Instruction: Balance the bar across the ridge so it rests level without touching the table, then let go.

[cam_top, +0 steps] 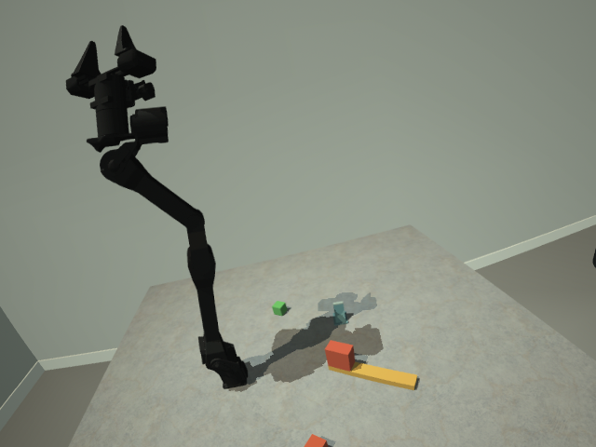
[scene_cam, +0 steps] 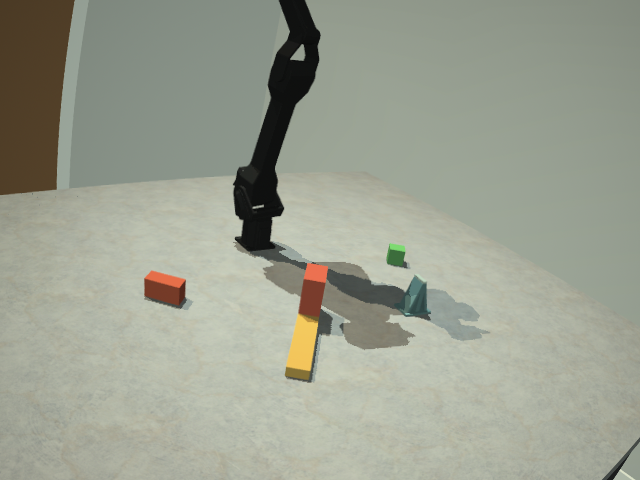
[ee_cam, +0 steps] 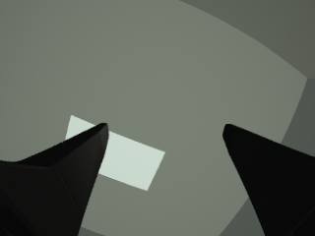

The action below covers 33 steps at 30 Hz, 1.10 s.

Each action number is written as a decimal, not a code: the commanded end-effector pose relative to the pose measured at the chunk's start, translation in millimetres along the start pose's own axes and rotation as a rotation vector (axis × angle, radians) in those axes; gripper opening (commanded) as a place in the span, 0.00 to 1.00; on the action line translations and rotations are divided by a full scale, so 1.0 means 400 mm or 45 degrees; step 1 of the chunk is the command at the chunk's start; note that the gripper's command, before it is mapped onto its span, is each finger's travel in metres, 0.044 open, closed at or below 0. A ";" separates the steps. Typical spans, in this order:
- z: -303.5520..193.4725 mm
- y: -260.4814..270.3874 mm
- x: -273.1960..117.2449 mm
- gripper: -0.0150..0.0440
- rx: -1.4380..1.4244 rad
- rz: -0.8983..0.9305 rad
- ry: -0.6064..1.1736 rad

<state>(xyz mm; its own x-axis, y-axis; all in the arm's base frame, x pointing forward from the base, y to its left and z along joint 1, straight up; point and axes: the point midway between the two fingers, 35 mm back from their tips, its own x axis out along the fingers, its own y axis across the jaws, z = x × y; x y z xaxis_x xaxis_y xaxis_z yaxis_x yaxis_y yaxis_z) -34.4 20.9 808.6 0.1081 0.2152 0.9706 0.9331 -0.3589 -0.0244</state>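
Note:
The yellow bar (cam_top: 385, 375) (scene_cam: 302, 347) lies flat on the table with a red block (cam_top: 339, 354) (scene_cam: 313, 289) on one end. The small teal ridge (cam_top: 339, 311) (scene_cam: 415, 297) stands upright on the table, apart from the bar. My gripper (cam_top: 105, 46) (ee_cam: 167, 130) is open and empty. It points upward, high above the table and far from the bar and the ridge. In the wrist view I see only the ceiling and a pale panel between the fingers.
A small green cube (cam_top: 279, 307) (scene_cam: 395, 254) sits behind the ridge. A second red block (scene_cam: 164, 288) (cam_top: 316, 440) lies apart on the table. The arm's base (cam_top: 225, 368) (scene_cam: 254, 227) stands on the table (cam_top: 457, 336) (scene_cam: 155, 413) beside the objects.

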 end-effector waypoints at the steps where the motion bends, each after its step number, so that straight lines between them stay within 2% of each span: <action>1: -0.001 -0.001 -0.001 0.89 0.002 -0.002 0.001; 3: -0.008 -0.010 -0.005 0.80 0.014 -0.016 0.007; 4: -0.013 -0.016 -0.009 0.79 0.024 -0.027 0.012; 19: -0.137 -0.088 -0.049 0.79 0.232 -0.185 0.168; 33: -0.322 -0.148 -0.132 0.79 0.408 -0.415 0.421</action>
<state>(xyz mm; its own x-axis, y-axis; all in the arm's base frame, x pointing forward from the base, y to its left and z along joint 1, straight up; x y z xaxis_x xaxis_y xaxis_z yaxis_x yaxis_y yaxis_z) -129.9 -70.5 793.9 -0.2336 -0.0016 0.9723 0.9718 -0.0339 0.2334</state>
